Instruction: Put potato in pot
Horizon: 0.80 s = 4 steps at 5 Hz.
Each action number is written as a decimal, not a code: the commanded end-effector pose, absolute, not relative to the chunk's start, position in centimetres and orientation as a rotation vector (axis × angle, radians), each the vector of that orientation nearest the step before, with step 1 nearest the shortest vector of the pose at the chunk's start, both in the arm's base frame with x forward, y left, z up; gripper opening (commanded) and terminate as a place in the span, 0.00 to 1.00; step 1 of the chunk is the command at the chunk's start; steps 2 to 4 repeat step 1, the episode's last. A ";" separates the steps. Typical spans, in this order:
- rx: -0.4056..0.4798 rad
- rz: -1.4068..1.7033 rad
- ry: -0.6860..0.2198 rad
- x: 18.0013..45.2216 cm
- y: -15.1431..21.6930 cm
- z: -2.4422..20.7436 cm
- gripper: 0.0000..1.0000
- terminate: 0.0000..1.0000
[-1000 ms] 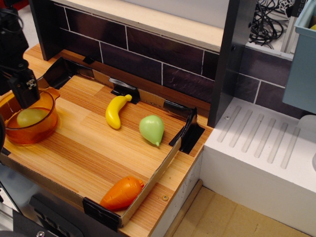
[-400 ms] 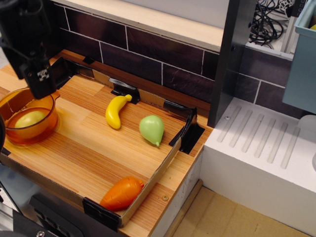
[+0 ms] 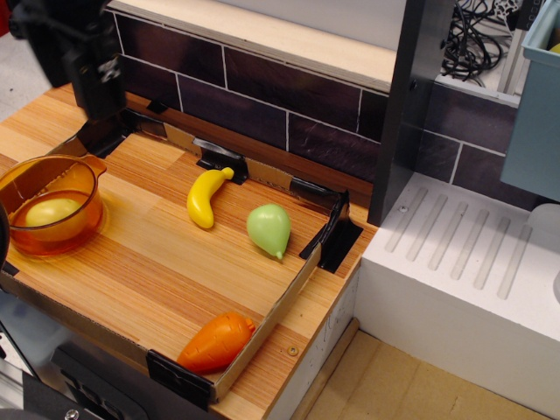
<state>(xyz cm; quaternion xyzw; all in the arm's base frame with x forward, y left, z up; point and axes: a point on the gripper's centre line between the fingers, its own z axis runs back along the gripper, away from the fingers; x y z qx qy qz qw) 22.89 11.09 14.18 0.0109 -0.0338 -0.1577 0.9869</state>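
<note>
The pale-yellow potato [image 3: 51, 212] lies inside the translucent orange pot [image 3: 24, 242], which stands at the left end of the wooden tray, its tab handle pointing to the back right. My gripper [image 3: 98, 103] is a dark shape at the upper left, raised well above and behind the pot, clear of it. It holds nothing that I can see; whether its jaws stand open or shut does not show.
A yellow banana [image 3: 206, 197], a green pear [image 3: 269, 228] and an orange carrot [image 3: 216, 342] lie on the wooden tray [image 3: 157, 262]. A dark tiled wall runs behind. A white ribbed drainer [image 3: 464, 262] sits to the right.
My gripper has lifted out of the pot and moved up and to the back right. The potato has stayed in the pot.
</note>
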 end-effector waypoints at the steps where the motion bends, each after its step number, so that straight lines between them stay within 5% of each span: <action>1: 0.041 -0.318 -0.094 21.8 11.7 15.3 1.00 1.00; 4: 0.041 -0.318 -0.094 21.8 11.7 15.3 1.00 1.00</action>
